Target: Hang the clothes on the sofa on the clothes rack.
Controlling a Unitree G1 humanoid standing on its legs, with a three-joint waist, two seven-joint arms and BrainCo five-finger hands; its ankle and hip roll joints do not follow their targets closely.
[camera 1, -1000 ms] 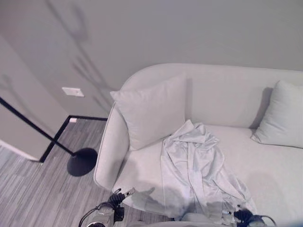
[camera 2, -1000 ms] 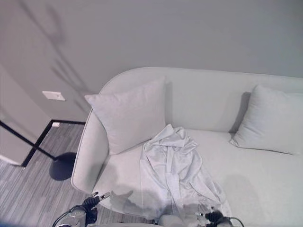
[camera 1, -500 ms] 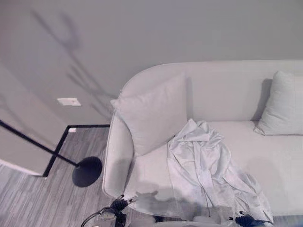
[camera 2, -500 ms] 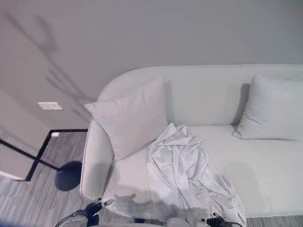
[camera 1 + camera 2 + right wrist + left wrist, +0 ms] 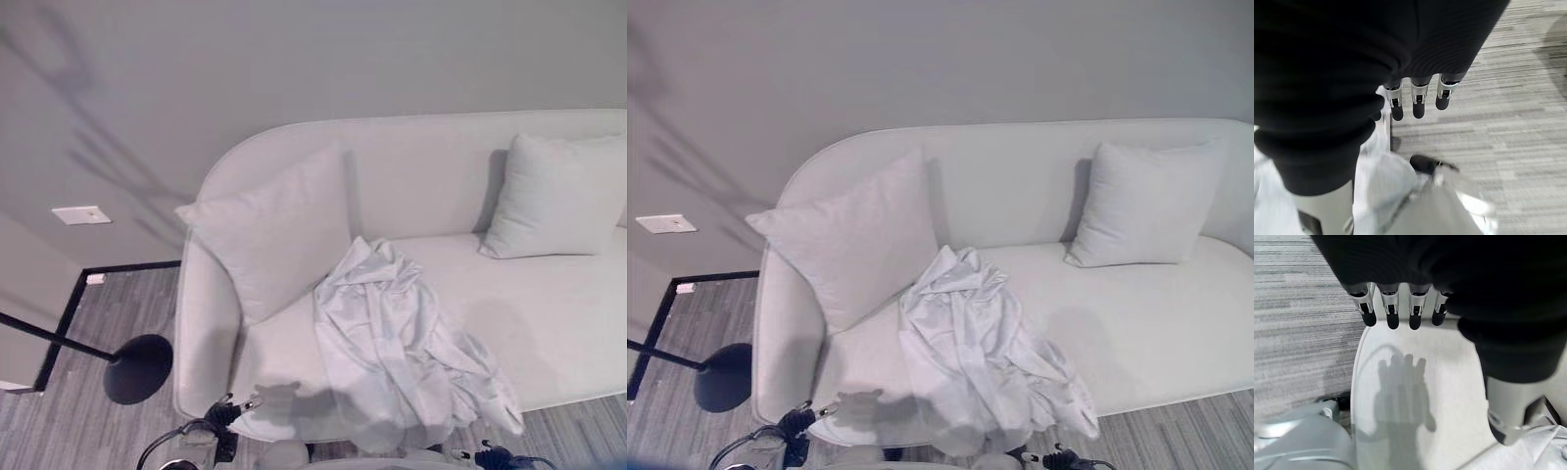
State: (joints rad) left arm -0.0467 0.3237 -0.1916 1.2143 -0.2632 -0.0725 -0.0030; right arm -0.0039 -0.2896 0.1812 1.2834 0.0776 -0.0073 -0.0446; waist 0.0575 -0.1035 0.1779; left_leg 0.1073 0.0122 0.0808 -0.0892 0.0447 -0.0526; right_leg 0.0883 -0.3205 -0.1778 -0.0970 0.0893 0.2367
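A crumpled white garment lies on the seat of a light grey sofa, and its lower end hangs over the front edge. A black round base with a slanted black pole, the clothes rack, stands on the floor left of the sofa. My left hand hovers open with straight fingers over the sofa's front left corner, holding nothing. My right hand is open over the floor, and a fold of the white garment lies just beside it.
Two grey pillows lean on the sofa back, one at the left end and one on the right. Grey striped flooring runs in front and to the left. A white wall plate sits on the wall by a black floor trim.
The camera has turned to the right, so the sofa and the rack sit further left in the picture and the right pillow shows whole. The garment lies as before.
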